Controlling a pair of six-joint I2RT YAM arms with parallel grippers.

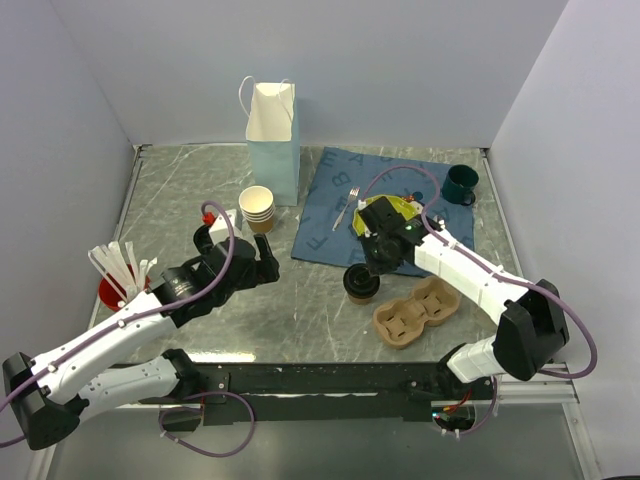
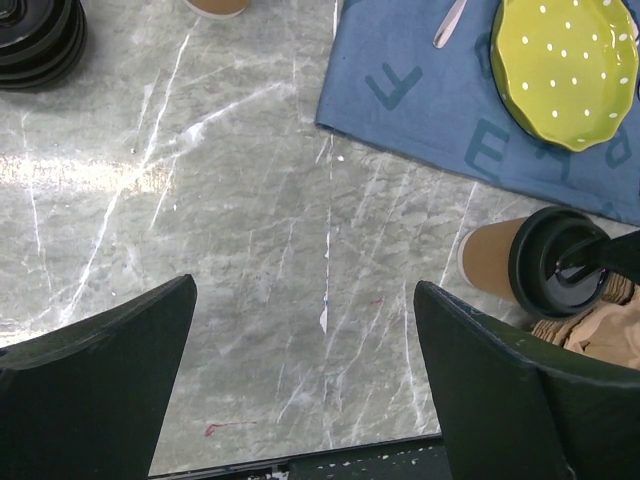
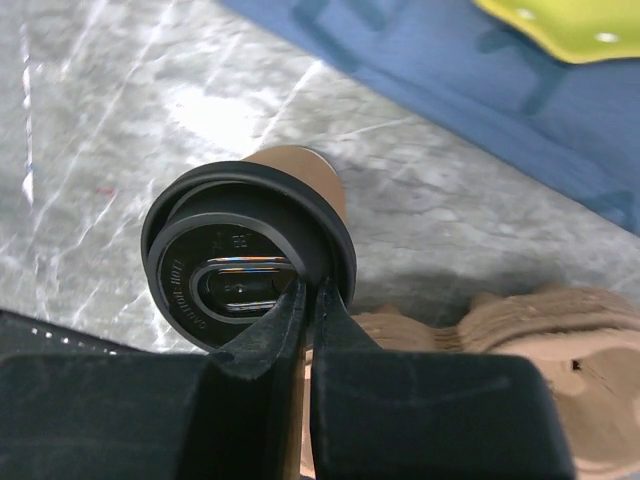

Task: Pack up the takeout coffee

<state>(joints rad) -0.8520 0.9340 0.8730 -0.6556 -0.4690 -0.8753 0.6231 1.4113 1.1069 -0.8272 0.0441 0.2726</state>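
Top view: takeout coffee (image 1: 360, 283) stands upright on the counter (image 1: 170, 200) at frame centre, just left of the pulp carrier (image 1: 415, 312). The right fingers (image 1: 372, 264) are on top of it. Left wrist: left fingers (image 2: 100, 350) spread wide, empty. Right wrist: right fingers shut together at the top of the lid (image 3: 200, 215). No grip yet, so I'd open them and take hold of the cup before lifting; the lid could pop off.

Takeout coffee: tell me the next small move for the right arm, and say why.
Probably open the gripper a little. The right gripper is shut empty at the top of the takeout coffee's lid, and the cup stands on the table right beside the cardboard cup carrier. Opening the fingers would likely make room to take hold of the cup.
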